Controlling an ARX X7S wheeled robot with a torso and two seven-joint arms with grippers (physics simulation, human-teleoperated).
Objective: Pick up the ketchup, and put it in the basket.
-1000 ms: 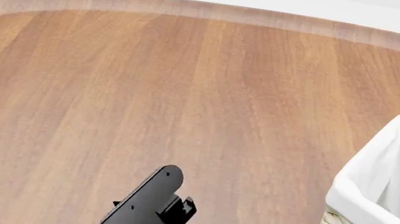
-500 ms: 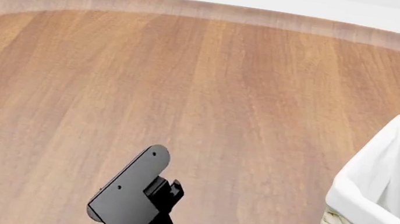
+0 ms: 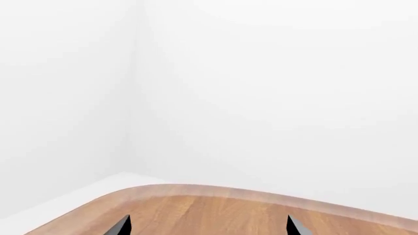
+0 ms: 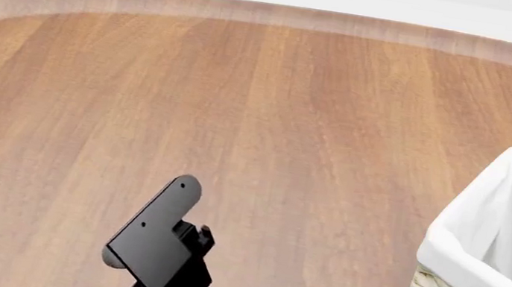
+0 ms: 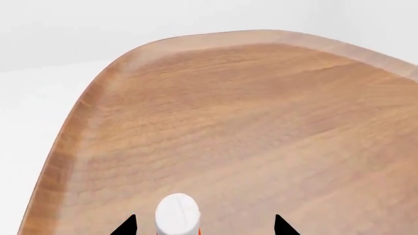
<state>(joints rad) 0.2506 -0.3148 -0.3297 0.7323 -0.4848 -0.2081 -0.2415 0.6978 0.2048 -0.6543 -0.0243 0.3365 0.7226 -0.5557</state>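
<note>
Ketchup [image 5: 177, 215] shows only in the right wrist view, as a white cap with a sliver of orange-red below it, sitting between the two dark fingertips of the right gripper [image 5: 203, 226]. The tips stand apart on either side of the cap, and whether they press on the bottle cannot be told from this cropped glimpse.

At the near edge of the head view a black arm [image 4: 156, 246] rises over the wooden table [image 4: 270, 115], its flat rounded plate tilted up and to the right; which arm it is cannot be told. To its right, at the near right corner, stands the basket [image 4: 481, 258], woven cream wicker with a white cloth lining folded over its rim, cut off by the picture's border. The black arm and the basket are well apart, with bare wood between them.

Beyond, the tabletop runs broad and uncluttered to its far rounded edge, where a paler bevel meets white floor.

The left gripper [image 3: 205, 227], seen in its own wrist view, holds its two dark fingertips wide apart with nothing between them, pointing across a curved corner of the table toward white walls.
</note>
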